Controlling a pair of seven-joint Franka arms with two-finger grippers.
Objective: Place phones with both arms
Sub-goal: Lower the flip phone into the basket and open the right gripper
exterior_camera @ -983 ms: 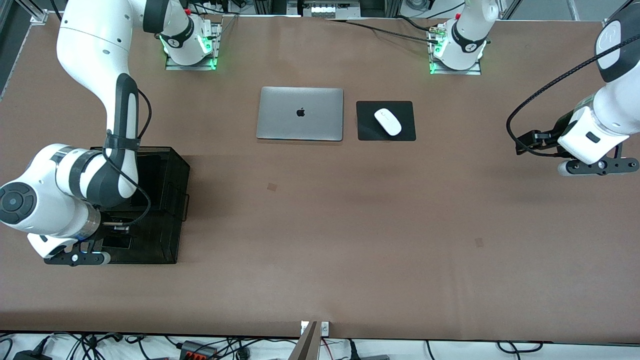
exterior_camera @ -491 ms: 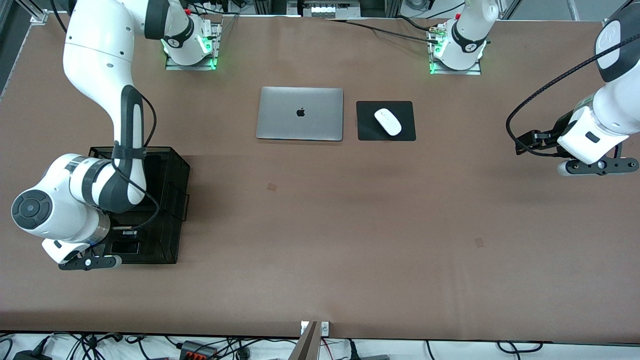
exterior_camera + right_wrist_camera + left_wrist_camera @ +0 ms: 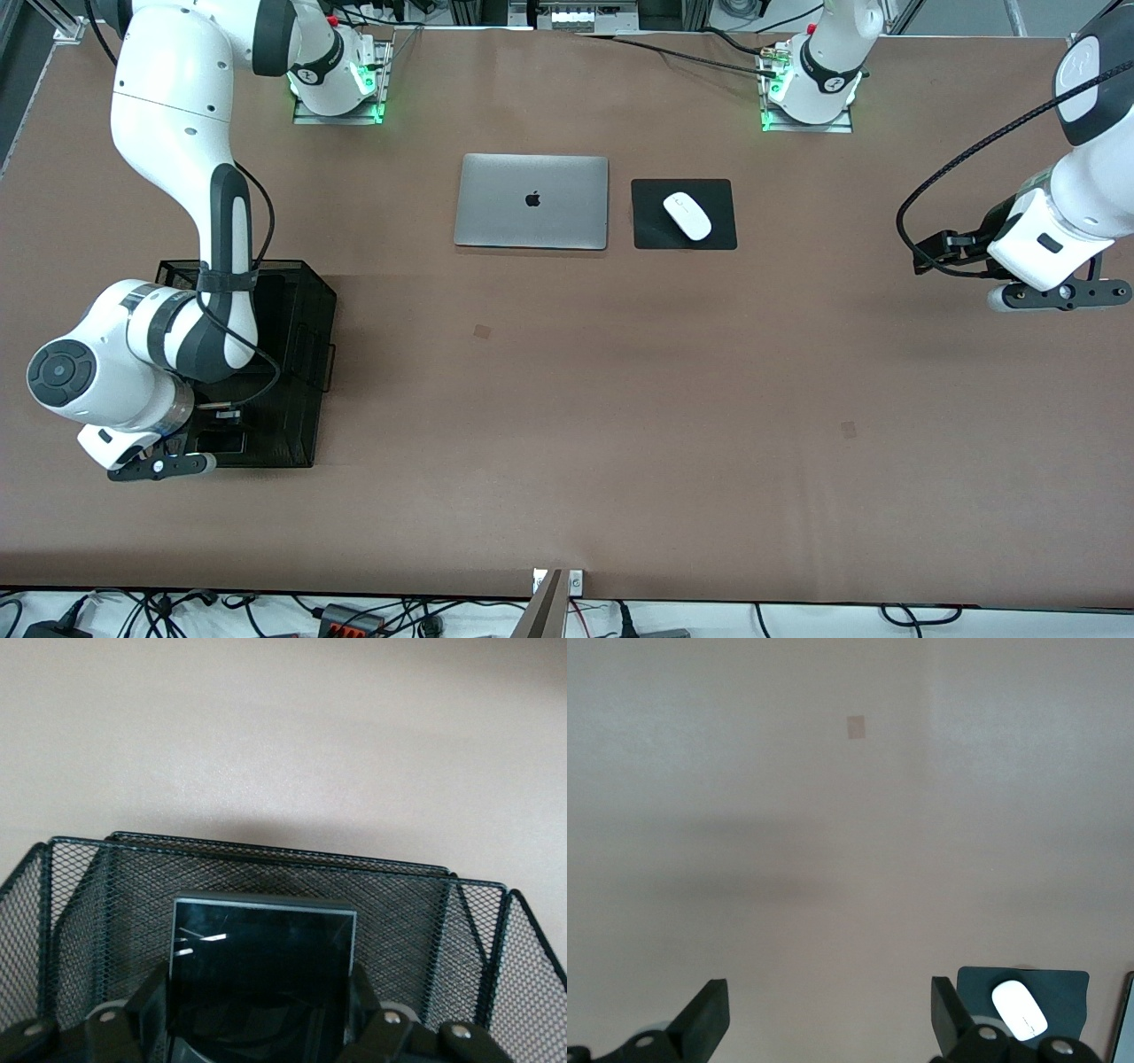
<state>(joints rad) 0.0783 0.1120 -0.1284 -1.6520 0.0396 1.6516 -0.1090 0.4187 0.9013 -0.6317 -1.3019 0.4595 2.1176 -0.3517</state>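
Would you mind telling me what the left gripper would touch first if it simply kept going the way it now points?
Most likely the bare brown table. The left gripper is open and empty, with only tabletop ahead; the white mouse lies off to one side.

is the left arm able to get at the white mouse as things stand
Probably yes. The left gripper hangs open and empty over bare table at its own end, and nothing stands between it and the white mouse on its black pad.
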